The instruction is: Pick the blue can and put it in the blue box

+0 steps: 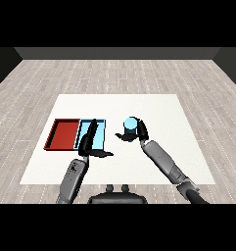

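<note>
Step in hand looks like the carry: right hand is curled round the blue can, thumb on one side, fingers on the other. Can is upright, near the middle of the table, just right of the blue tray and apart from it. Can't tell whether the can is lifted off the table or resting on it.

Blue tray lies toward the table's left edge, touching the red tray, which lies further left. Nothing visible in either tray.

Left hand holds nothing: fingers straight, pointing forward over the blue tray, thumb out to the side. It covers a strip down the tray's middle, from near rim to far rim.

Next move, as a judgement: carry the can left over the tray rim and set it down inside. The left hand sits in that path, so the free patches are the tray's right and left sides, unless the left hand pulls out first.
</note>
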Controlling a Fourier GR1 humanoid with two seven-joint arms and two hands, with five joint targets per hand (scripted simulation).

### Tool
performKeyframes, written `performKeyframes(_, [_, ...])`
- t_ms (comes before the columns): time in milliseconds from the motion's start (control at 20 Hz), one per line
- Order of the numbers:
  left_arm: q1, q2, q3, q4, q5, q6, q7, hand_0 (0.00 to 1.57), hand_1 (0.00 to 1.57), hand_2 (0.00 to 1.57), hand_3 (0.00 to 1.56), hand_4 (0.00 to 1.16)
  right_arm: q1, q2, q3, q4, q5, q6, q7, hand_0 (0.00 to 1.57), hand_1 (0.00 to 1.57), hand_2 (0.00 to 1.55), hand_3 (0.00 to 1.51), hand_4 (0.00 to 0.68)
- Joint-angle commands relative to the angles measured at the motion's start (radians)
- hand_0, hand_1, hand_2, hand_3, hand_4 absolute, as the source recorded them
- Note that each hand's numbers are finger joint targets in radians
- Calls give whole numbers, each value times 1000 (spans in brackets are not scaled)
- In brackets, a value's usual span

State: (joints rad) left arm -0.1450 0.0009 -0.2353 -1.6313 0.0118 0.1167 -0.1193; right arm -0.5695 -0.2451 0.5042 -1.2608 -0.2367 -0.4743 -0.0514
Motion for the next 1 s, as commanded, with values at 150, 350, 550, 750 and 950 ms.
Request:
performKeyframes(150, [-43,-1,-104,72,18,83,-9,0,0,0,0,0,39,19,-52,-156,103,38,89,1503,1503,1462,1390,611])
performKeyframes(350, [-14,-1,-102,113,46,52,-64,0,0,0,0,0,36,86,-64,-143,193,31,84,1501,1501,1459,1392,582])
performKeyframes(550, [-87,-1,-133,162,75,104,-60,0,0,0,0,0,12,58,-118,-222,222,89,179,1454,1454,1436,1373,588])
performKeyframes(750, [-112,-1,-95,131,78,53,13,0,0,0,0,0,77,139,-109,-254,310,79,165,1465,1465,1440,1381,595])
performKeyframes(950, [-92,-1,-168,167,82,122,-69,0,0,0,0,0,88,164,-164,-180,321,154,113,1452,1452,1437,1379,586])
